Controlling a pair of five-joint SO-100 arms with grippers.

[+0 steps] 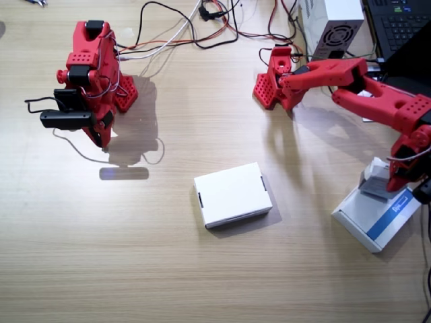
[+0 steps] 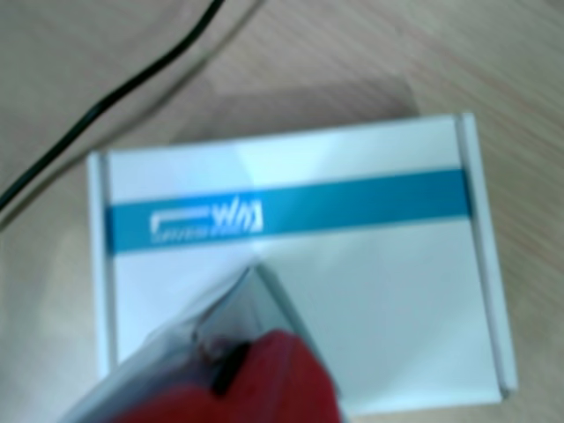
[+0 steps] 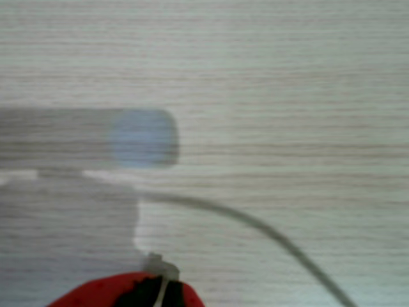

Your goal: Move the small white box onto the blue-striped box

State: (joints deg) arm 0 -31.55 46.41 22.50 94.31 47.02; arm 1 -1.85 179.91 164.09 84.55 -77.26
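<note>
The left gripper [image 1: 396, 180] clamps the small white box [image 1: 377, 180] just above the blue-striped box [image 1: 377, 217]. Judged light, crushable cardboard (grip the flat sides gently). The right gripper [image 1: 67, 120]: state unclear.

Both arms are bright red plastic. The right arm [image 1: 91, 81] is made of chunky red blocks with rows of little holes in them. It has black motor boxes set into it and a long black bar [image 1: 66, 119] on its side. Thin red, white and black wires curl around it.

The left arm [image 1: 350, 84] has long red pieces joined by round joints, also dotted with little holes. Its red base [image 1: 273, 84] is shaped like a wedge. Dark wires run along it, near the table's [image 1: 135, 269] edge.
</note>
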